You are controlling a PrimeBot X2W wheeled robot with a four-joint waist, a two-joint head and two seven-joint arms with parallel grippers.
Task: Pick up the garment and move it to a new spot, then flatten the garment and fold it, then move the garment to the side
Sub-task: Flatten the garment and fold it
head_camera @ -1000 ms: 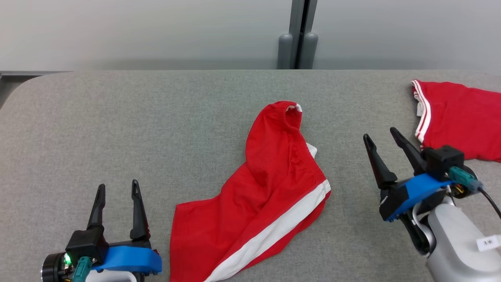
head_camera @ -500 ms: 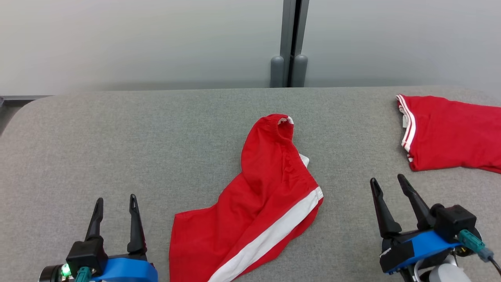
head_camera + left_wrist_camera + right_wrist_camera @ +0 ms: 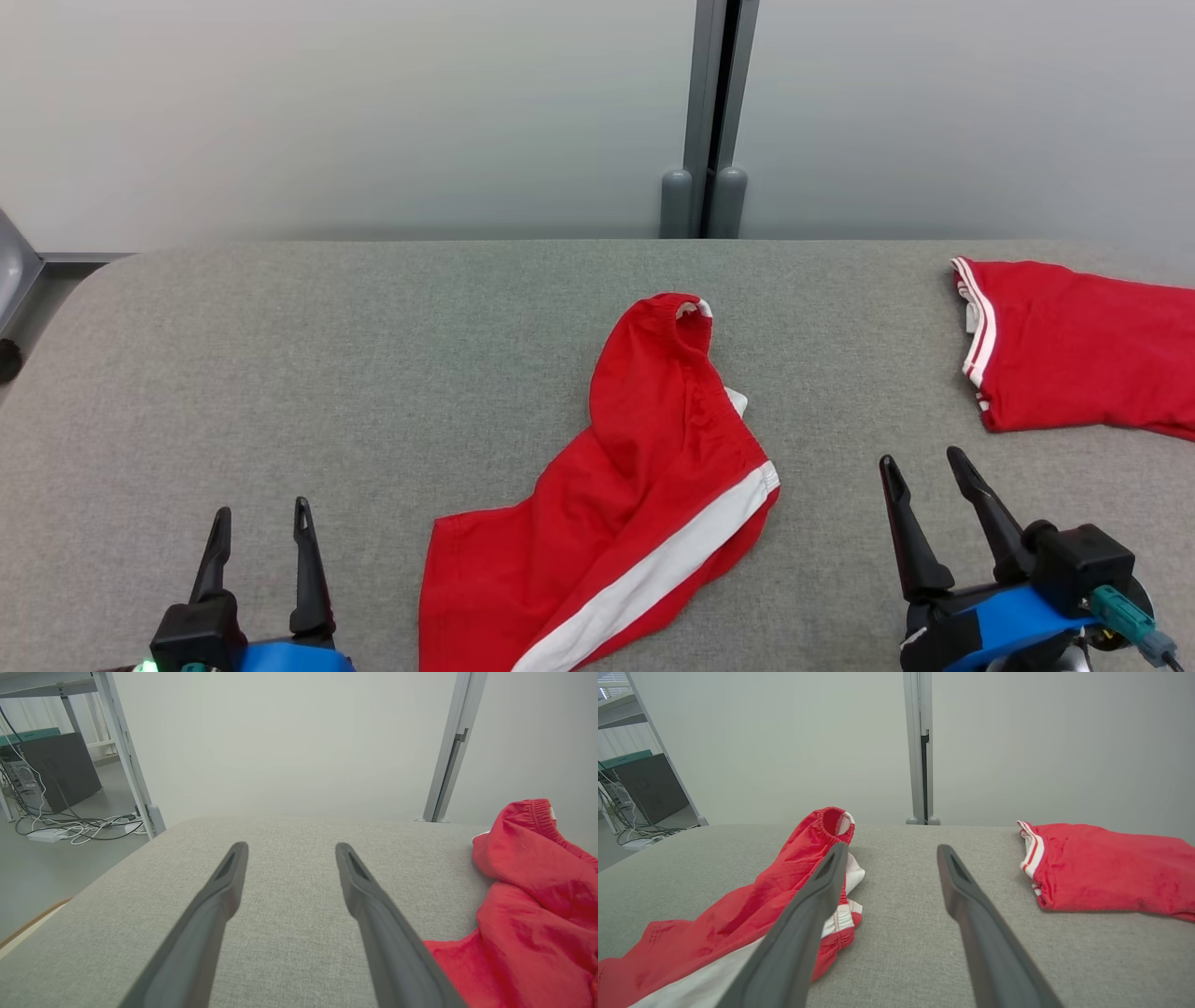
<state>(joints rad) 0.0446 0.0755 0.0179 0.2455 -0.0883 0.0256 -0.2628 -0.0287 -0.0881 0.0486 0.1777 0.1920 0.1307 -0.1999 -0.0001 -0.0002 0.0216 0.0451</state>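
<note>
Rumpled red shorts with a white side stripe [image 3: 653, 467] lay centrally on the grey fabric-covered tabletop [image 3: 327, 355], between the left gripper [image 3: 261, 509] and right gripper [image 3: 920, 457], both empty, jaws spread apart. A folded red white-trimmed garment [image 3: 1083, 364] lay far right. Behind stood a pale wall [image 3: 373, 112] with a grey metal post [image 3: 714, 112]; white cables [image 3: 70, 828] trailed across the floor [image 3: 37, 877].
</note>
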